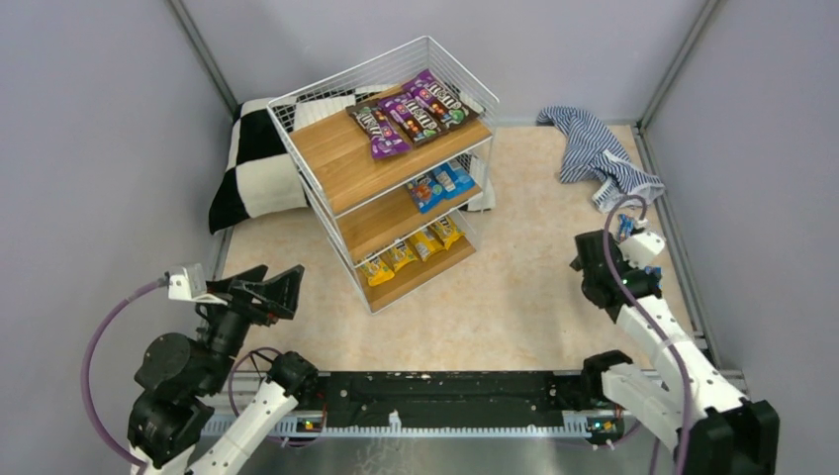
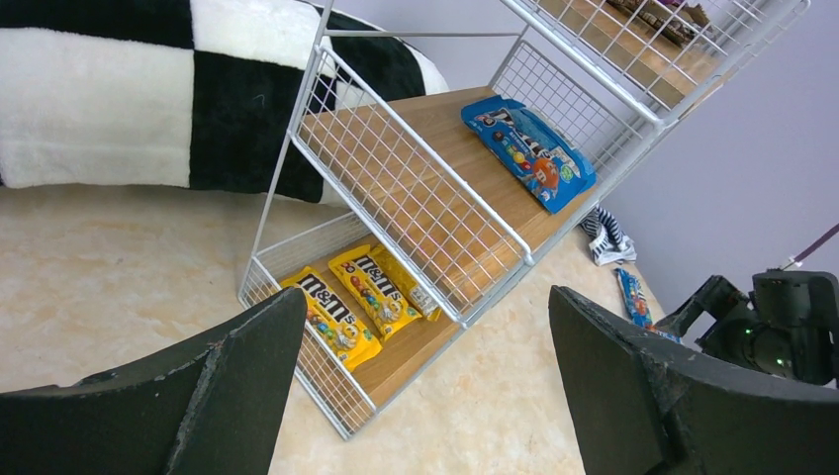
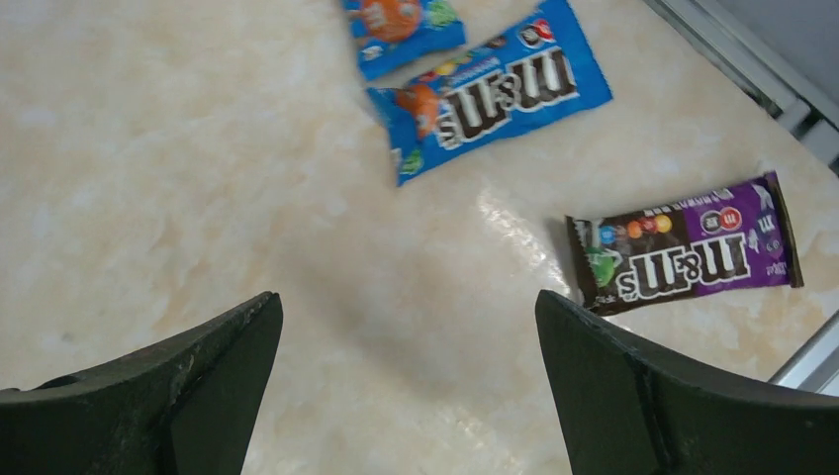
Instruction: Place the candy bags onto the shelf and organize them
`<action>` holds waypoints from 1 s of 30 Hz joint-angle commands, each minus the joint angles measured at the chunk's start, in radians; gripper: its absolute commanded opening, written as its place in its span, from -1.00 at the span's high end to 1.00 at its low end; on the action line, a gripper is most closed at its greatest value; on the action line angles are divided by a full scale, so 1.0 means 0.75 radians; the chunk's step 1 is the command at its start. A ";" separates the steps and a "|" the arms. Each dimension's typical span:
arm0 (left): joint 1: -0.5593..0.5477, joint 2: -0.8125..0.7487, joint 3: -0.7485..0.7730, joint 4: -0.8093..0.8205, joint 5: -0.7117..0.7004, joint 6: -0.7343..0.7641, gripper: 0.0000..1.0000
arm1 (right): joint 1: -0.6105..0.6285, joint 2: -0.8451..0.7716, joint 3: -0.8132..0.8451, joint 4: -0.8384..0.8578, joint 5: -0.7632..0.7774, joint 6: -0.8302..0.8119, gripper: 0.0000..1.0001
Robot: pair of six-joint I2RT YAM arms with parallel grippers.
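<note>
Wide-open jaws are showing on both arms, the left arm [image 1: 213, 341] and the right arm [image 1: 643, 317] each gripping nothing. The shelf [image 1: 336, 158] is standing toward the back of the worktop [image 1: 514, 287]. It is carrying purple candy bags [image 1: 416, 112] on its top board, blue candy bags [image 1: 440, 185] on the middle board and yellow candy bags [image 1: 411, 252] on the bottom one.

Below the right jaws, a loose blue bag [image 3: 490, 94] and a loose purple bag [image 3: 688, 247] are lying flat on the worktop, apart from each other. A second blue bag [image 3: 401, 25] is being cut off by the picture's top edge. From above, the right arm is hiding these loose bags almost entirely.

Plain grey walls [image 1: 99, 119] are enclosing the beige marbled worktop. A checkered cushion [image 1: 262, 163] is lying beside the shelf, and a striped cloth [image 1: 594, 153] is lying in the far right corner.
</note>
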 commanded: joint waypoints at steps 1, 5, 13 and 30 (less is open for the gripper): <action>-0.008 0.018 0.026 0.025 0.013 -0.001 -0.97 | -0.397 0.014 -0.070 0.145 -0.291 -0.075 -0.97; -0.008 0.004 0.053 -0.030 -0.017 0.008 -0.97 | -0.858 0.031 -0.133 0.198 -0.466 -0.061 -0.97; -0.015 0.010 0.040 0.001 -0.021 0.019 -0.97 | -1.049 0.111 -0.175 0.224 -0.552 0.018 -0.97; -0.023 0.016 0.008 0.025 -0.016 0.022 -0.97 | -1.049 0.048 -0.329 0.375 -0.873 -0.060 -0.97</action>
